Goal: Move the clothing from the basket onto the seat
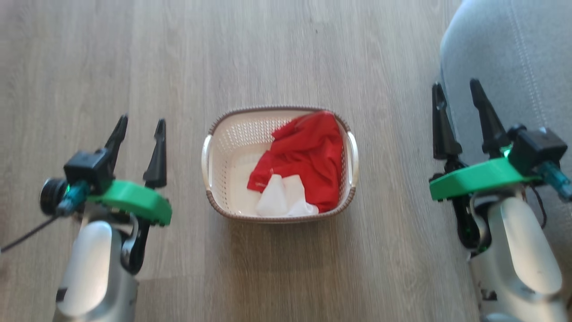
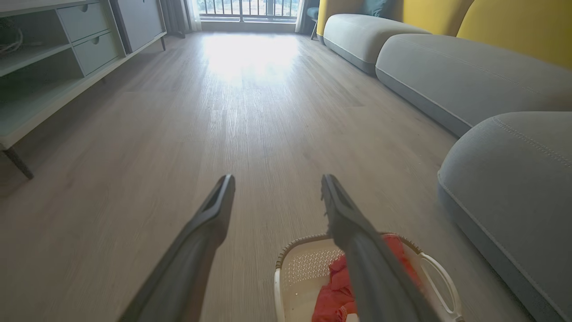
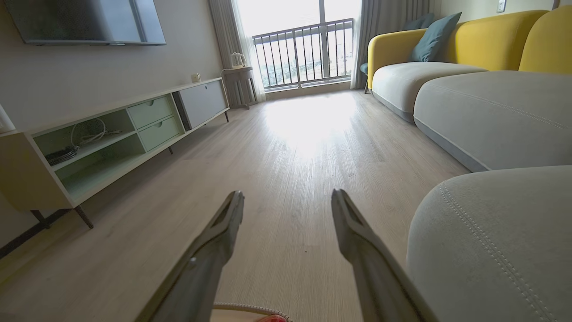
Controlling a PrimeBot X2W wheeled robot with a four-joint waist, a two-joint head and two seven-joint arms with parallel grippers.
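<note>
From the head view, the basket sits on the wooden floor at the centre of the frame. The clothing lies inside it, a red heap with a white patch, bunched against the basket's right side and near edge, so the left part of the bottom is bare. The grey seat fills the upper right corner, well apart from the basket. The left pincer hangs at the lower left and the right pincer at the right edge. Both are released, fingers spread with nothing between them, and the right one's fingers overlap the rounded edge of the seat. The left wrist view shows the far half of the basket at the bottom edge, partly covered by one dark finger, and a row of grey sofa cushions running up the right side. The right wrist view catches just a sliver of basket rim at the bottom. It also shows a dark screen at the upper left, a low cabinet with drawers beneath it, a balcony railing behind the window, a kettle and a teal pillow on the yellow sofa back.
</note>
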